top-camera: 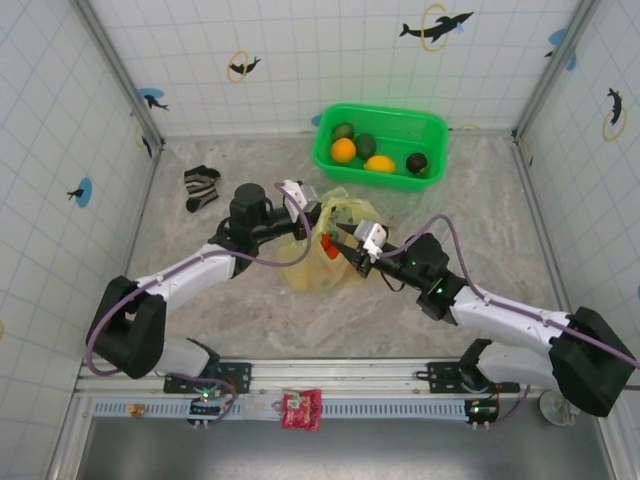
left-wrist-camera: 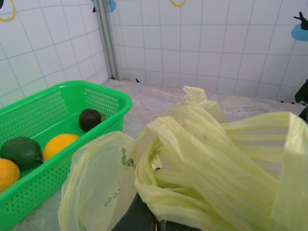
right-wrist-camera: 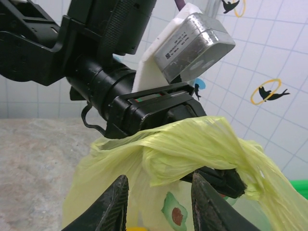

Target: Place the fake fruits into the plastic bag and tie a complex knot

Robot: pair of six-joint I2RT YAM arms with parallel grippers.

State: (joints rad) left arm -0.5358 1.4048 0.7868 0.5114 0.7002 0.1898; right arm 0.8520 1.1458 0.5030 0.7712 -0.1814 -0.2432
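the plastic bag (top-camera: 318, 262) sits mid-tabletop (top-camera: 200, 300) between the arms, its bunched rim lying crosswise just ahead of the right gripper (right-wrist-camera: 161, 204), whose jaws stand apart, while the left gripper (top-camera: 308, 212), it seems, has its jaws clamped on that rim from the opposite side.

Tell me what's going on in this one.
The left gripper has its jaws clamped on a bunched part of the plastic bag and holds the top of it up. The right gripper hovers close to the bag with its jaws apart, gripping nothing. Five fake fruits lie in the green basket behind. Nothing is tied yet, and what is inside the bag is not clear.
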